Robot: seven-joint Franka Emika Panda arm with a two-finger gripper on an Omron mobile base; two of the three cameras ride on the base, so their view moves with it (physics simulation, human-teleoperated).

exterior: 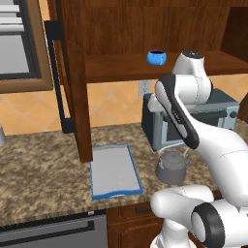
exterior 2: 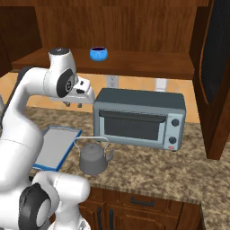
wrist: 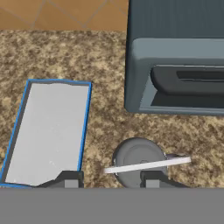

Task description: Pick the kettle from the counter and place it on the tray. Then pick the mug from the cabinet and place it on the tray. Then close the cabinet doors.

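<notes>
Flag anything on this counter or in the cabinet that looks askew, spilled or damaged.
Nothing stands out. The kettle sits upright on the counter beside the tray, the mug stands upright on the cabinet shelf, and nothing is spilled.

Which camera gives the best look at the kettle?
The right base view: the kettle shows whole, with spout and handle. The left base view has it smaller beside the arm; the hand view sees only its top.
</notes>
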